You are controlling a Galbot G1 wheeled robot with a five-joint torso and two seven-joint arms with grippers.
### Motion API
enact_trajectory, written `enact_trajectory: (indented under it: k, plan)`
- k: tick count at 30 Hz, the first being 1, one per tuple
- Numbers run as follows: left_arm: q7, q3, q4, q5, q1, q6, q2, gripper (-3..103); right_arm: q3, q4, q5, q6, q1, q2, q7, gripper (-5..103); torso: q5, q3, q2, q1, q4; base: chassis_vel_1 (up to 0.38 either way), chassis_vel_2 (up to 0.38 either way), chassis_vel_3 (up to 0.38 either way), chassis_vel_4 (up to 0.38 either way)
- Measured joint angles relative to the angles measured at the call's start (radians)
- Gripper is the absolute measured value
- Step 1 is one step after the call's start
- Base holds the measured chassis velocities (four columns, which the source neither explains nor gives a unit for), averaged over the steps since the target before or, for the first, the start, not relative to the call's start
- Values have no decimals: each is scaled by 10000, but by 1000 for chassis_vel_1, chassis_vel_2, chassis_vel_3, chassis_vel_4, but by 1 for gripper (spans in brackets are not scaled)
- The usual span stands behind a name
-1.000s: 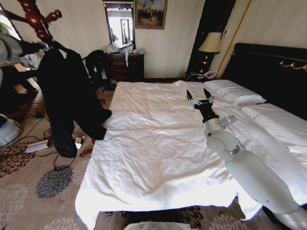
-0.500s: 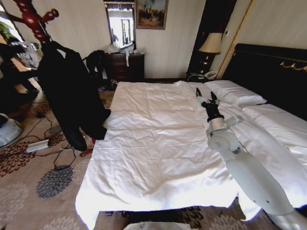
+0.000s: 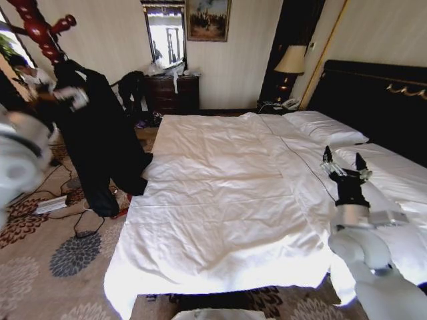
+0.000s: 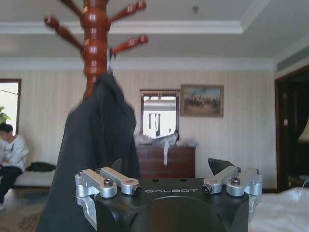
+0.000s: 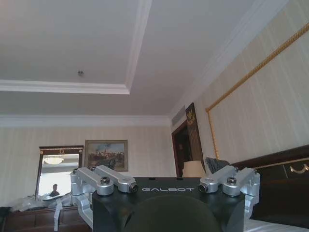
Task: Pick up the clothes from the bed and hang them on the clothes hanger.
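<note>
The coat (image 3: 97, 143) hangs on the stand (image 3: 41, 30) left of the bed (image 3: 220, 200), draped down the pole almost to the carpet. Nearest, at the bed's right side, the right hand (image 3: 345, 165) points up over the white duvet, fingers spread and holding nothing. At the left edge of the head view the left arm (image 3: 20, 160) shows as a blur; the left hand (image 4: 166, 176) is spread and free, facing the coat. Farther back, a dresser (image 3: 172, 92) stands against the wall.
</note>
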Motion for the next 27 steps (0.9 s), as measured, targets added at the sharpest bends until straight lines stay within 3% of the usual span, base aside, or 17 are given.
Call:
enact_trajectory:
  k: [1, 2, 4, 6, 7, 9, 11, 13, 18, 27]
  plan:
    - [0, 0, 0, 0, 0, 0, 0, 100, 0, 0, 0, 0, 0, 0, 0, 100, 0, 0, 0, 0, 0, 0, 0, 0, 0]
    - [111, -55, -152, 383, 518, -96, -410, 100, 0, 78, -197, 26, -209, 213, -10, 100, 3, 0, 0, -2, -1, 0, 0, 0, 0]
    - [627, -212, -813, 1544, 2238, -440, -2093, 100, -99, 233, -882, 168, -774, 936, -64, 100, 10, -1, 0, -4, -2, 0, 0, 0, 0]
    - [766, -224, -972, 1780, 2523, -534, -2451, 100, -134, 269, -1057, 197, -877, 1115, -91, 100, 9, -1, 1, -4, -2, 0, 0, 0, 0]
    - [1242, -194, -1550, 2570, 3300, -759, -3491, 100, -253, 446, -1708, 229, -1195, 1736, -107, 100, 5, -1, 1, -4, 5, 0, 0, 0, 0]
    - [1383, -145, -1705, 2786, 3480, -805, -3711, 100, -305, 507, -1958, 210, -1301, 1917, -95, 100, 7, -2, 1, -4, 4, 0, 0, 0, 0]
    - [2019, 290, -2280, 4154, 4198, -1034, -4655, 100, -676, 686, -3050, 69, -1805, 2524, -18, 100, 15, -3, 1, -5, -10, 0, 0, 0, 0]
    - [2549, 775, -2537, 5121, 4733, -1186, -5359, 100, -1277, 721, -3760, 54, -2174, 2855, 4, 100, 11, -2, 1, -4, -5, 0, 0, 0, 0]
    - [3346, 1258, -2623, 6043, 5312, -1489, -6307, 100, -2187, 719, -4387, -56, -2575, 3131, -69, 100, 10, -1, 1, -5, -2, 0, 0, 0, 0]
    - [3396, 1284, -2576, 6041, 5303, -1515, -6319, 100, -2269, 694, -4385, -90, -2565, 3109, -84, 100, 7, 0, 0, -3, -3, 0, 0, 0, 0]
